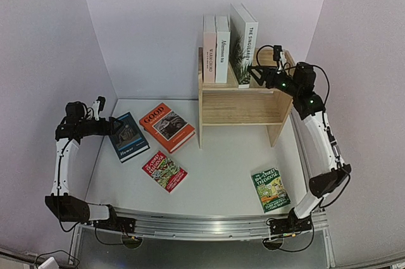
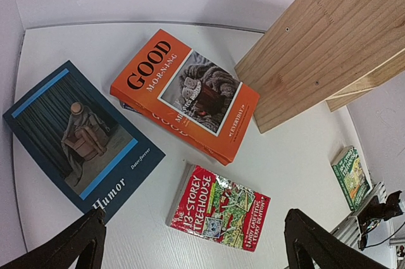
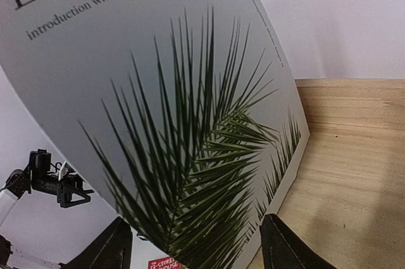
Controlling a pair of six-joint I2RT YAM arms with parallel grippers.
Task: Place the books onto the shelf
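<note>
Nearest, the green Treehouse book (image 1: 270, 189) and the red Treehouse book (image 2: 218, 209) lie flat. The left gripper (image 1: 116, 127) hangs wide open by the blue Humor book (image 2: 76, 136). The orange GOOD book (image 2: 190, 92) mostly hides another beneath. Atop the shelf (image 1: 240, 106), the right gripper (image 3: 196, 250) straddles the leaning palm-leaf book (image 3: 190, 123), whose title is cropped; I cannot tell if it grips.

Books (image 1: 223, 47) atop shelf (image 1: 243, 103); lower tier apparently free.

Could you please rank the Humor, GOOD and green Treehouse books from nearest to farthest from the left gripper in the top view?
1. Humor book, right beside the left gripper.
2. GOOD book, to its right.
3. The green Treehouse book, far right, front.
</note>
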